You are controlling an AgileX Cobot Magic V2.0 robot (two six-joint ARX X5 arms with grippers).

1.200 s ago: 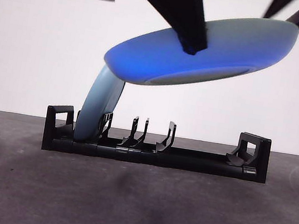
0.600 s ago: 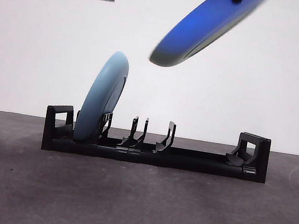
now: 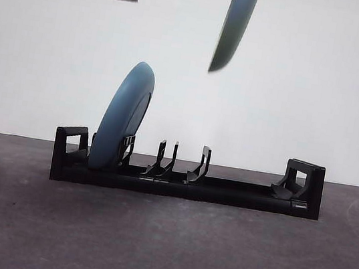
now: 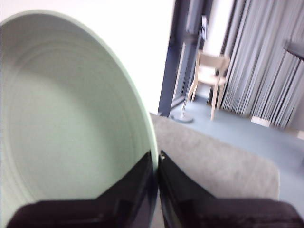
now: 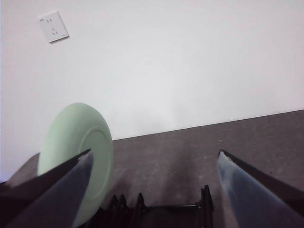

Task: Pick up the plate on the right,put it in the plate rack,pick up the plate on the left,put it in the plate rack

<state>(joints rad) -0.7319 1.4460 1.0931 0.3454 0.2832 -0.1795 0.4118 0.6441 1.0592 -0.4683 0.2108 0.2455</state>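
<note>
The left pincer (image 4: 157,159) grips the rim of a plate (image 3: 234,28) held edge-on, high above the plate rack (image 3: 187,174). The right pincer (image 5: 154,164) hangs open. A second plate (image 3: 122,118) fills the left slot; slots rightward are free.

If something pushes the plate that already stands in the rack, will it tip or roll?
The standing plate probably tips easily: it leans on its edge between low prongs of the plate rack. Rolling seems unlikely, since the slot holds its lower rim. It looks stiff, with a smooth surface, so perhaps slippery.

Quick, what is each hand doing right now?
Left hand: closed on the rim of the second plate.
Right hand: open, holding nothing.
</note>
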